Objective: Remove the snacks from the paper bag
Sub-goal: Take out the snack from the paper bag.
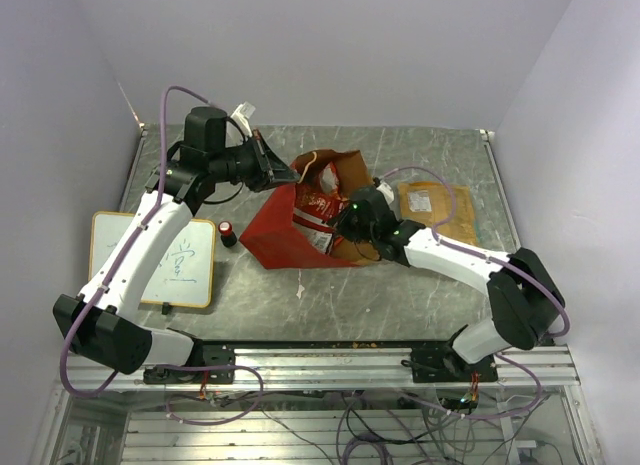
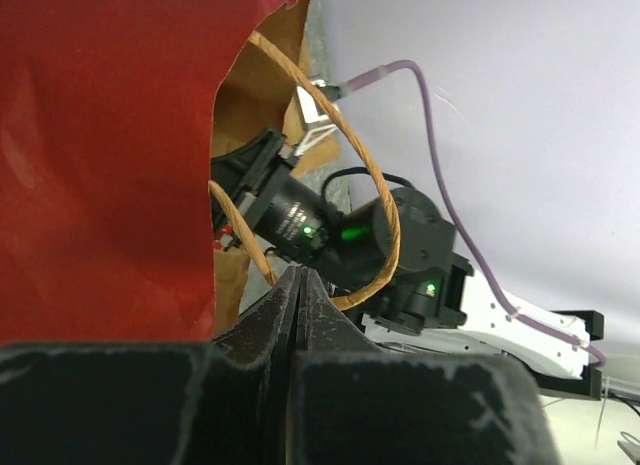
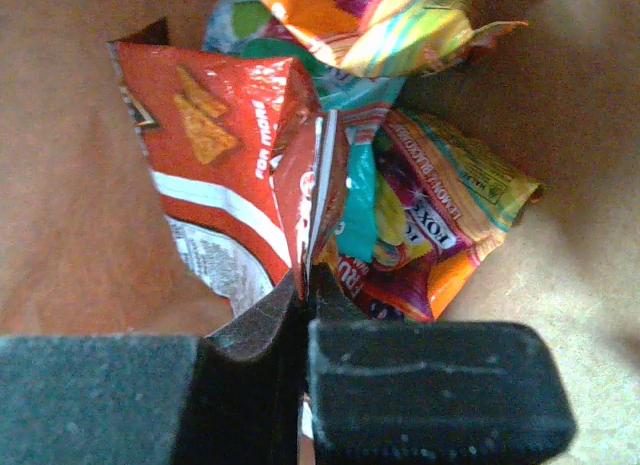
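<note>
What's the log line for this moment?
left gripper: shut on paper bag; right gripper: shut on red packet; red packet: inside paper bag

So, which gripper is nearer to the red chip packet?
Right. The right gripper is inside the paper bag, shut on an edge of the red chip packet. The left gripper is at the bag's rim, apart from it.

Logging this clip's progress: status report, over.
Left gripper shut on cord handle of paper bag. Right gripper inside bag, shut on edge of red chip bag. Other packets lie against it.
</note>
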`<state>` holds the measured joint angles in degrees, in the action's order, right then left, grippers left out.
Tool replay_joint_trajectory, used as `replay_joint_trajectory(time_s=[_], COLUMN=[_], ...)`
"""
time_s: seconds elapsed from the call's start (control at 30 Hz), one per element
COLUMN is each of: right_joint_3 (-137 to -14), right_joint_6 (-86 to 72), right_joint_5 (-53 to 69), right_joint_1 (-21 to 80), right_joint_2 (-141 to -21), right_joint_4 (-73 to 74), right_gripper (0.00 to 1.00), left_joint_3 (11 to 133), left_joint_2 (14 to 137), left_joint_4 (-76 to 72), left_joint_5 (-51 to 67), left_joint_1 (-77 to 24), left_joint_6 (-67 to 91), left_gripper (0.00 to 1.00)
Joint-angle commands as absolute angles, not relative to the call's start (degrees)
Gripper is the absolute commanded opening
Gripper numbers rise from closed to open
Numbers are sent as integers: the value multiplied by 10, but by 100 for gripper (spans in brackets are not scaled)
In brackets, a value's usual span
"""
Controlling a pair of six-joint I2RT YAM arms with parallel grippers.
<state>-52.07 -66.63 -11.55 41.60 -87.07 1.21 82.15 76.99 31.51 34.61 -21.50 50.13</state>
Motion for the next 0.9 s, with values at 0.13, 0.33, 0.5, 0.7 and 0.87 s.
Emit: replay_joint_trajectory(time_s=[0.13,0.33,0.5,0.7,0.87], right_joint_3=[-559,-594,-625,-684,-737], right_joint_6=[-640,-626,-617,-601,-573], right_joint_5=[-92,-94,-100,-122,-139], right_joint_1=[416,416,415,415,415], right_joint_2=[-811,-769,-736,-697,-671], right_joint_4=[83,150,210,262,290], right_gripper=[0,0,0,0,0], left_joint_3=[863,875,864,870,870], left_joint_2=[775,783,784,791,794], left_joint_4=[347,344,328,339,337], left_joint_5=[308,294,285,262,250], left_joint_1=[-219,-217,-218,-217,-217], left_joint_6=[485,484,499,499,499], left_gripper=[7,7,7,7,7])
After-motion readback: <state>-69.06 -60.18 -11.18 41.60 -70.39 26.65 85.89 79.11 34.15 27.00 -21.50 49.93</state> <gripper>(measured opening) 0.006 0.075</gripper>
